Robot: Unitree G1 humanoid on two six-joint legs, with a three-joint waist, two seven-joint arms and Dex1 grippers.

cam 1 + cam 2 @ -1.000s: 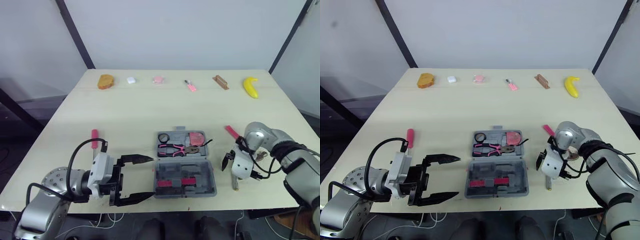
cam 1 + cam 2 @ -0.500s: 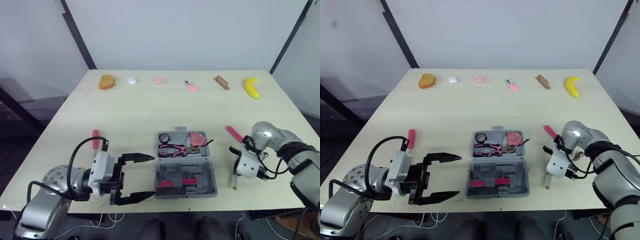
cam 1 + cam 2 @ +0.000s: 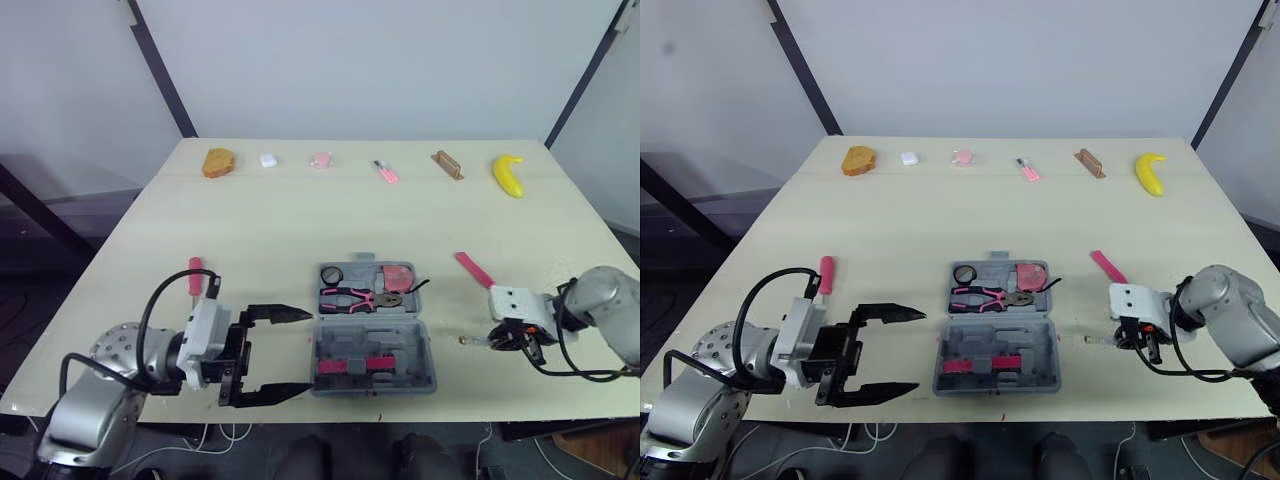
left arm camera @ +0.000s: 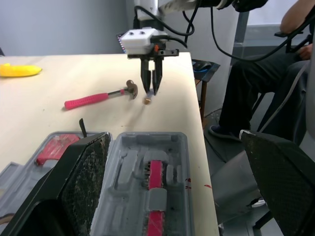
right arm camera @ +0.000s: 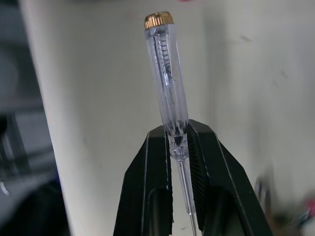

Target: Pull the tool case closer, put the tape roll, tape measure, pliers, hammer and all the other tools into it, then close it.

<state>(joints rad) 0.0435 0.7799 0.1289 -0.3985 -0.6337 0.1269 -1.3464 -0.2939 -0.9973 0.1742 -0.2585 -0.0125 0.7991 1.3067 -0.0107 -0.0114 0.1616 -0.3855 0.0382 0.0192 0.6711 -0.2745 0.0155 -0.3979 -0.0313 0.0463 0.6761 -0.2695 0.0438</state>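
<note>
My read: grey plastic tool case (image 3: pixel 372 335) part-filled, open; right pincer (image 5: pixel 177 135) clamps clear brass-capped screwdriver (image 5: pixel 165 73); left pincer (image 3: pixel 300 352) apart; pink-handled hammer (image 3: pixel 468 266) unpacked.

The tool case (image 3: pixel 415 345) lies open on the table (image 3: pixel 280 220), near the middle of its front edge. In the case's far half, a tape roll (image 3: pixel 331 274) sits at 11 o'clock and a tape measure (image 3: pixel 397 276) at 1 o'clock. The pliers (image 3: pixel 352 297) lie crosswise just in front of both.

From the case, a screwdriver (image 3: pixel 194 276) lies at 10 o'clock, well apart, and the hammer (image 3: pixel 472 270) at 2 o'clock. At 3 o'clock, a test pen (image 5: pixel 165 73) sits between the right gripper's (image 5: pixel 177 132) fingers, pointing toward the case. The left gripper (image 3: pixel 305 352) sits at 8 o'clock, just beside the case.

Along the far edge, a bread roll (image 3: pixel 216 162) lies at 11 o'clock, and a wooden block (image 3: pixel 446 165) and a banana (image 3: pixel 509 175) at 1 o'clock.
</note>
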